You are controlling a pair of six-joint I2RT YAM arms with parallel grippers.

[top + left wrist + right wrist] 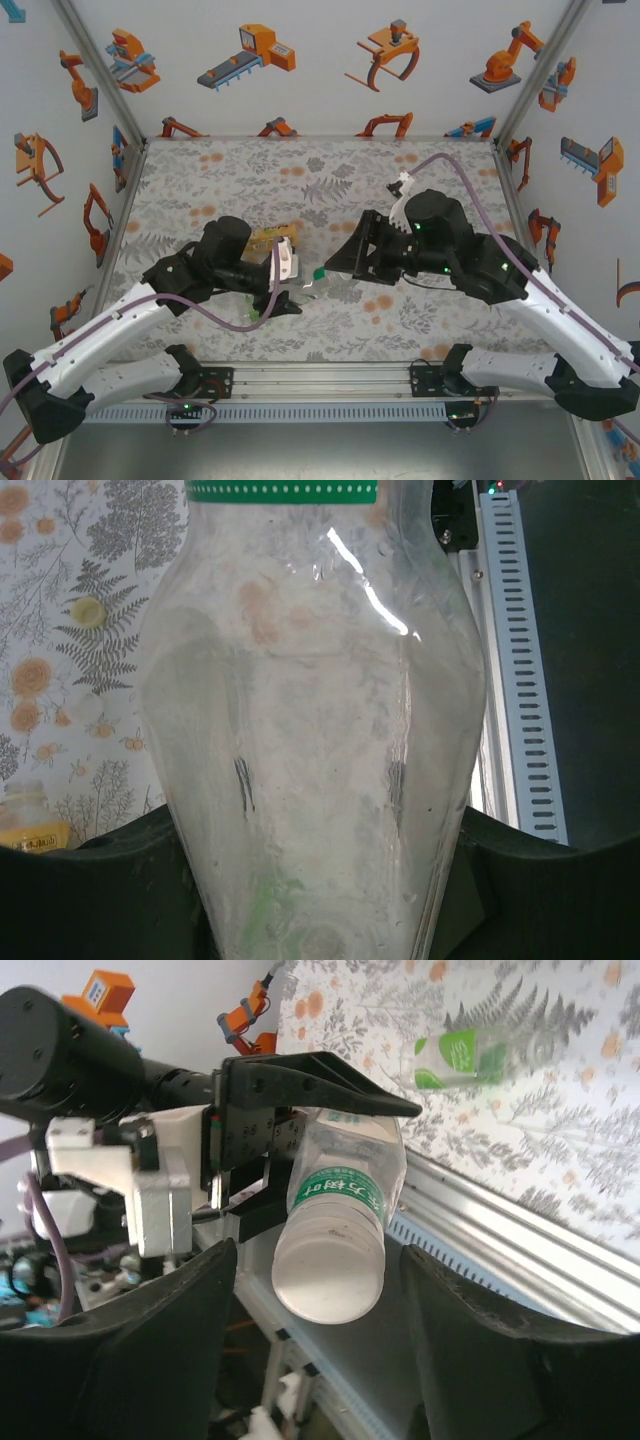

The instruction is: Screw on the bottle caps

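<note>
Top view: your left gripper (289,289) and right gripper (338,264) meet nose to nose in the middle of the frame, toward the front of the table (400,180). Behind them the floral surface runs open to the back wall. The slotted aluminium rail (330,378) bounds the space just below them.

Left gripper: closed on the clear bottle (320,730), which it holds lying sideways. The thin glossy wall is pinched inward where the dark fingers (100,880) press it. A green band circles the bottle at the top edge of the left wrist frame.

Right gripper: jaws spread wide. In the right wrist view, its matte black fingers (150,1360) stand at lower left and lower right, apart from the bottle. The bottle's flat, pale, round end sits between them at centre frame, facing the lens. That end is the cap.

The yellow bottle (268,238) sits just behind the left gripper. The green-labelled bottle (455,1060) lies on its side on the table, upper right of the right wrist frame, near the rail.
</note>
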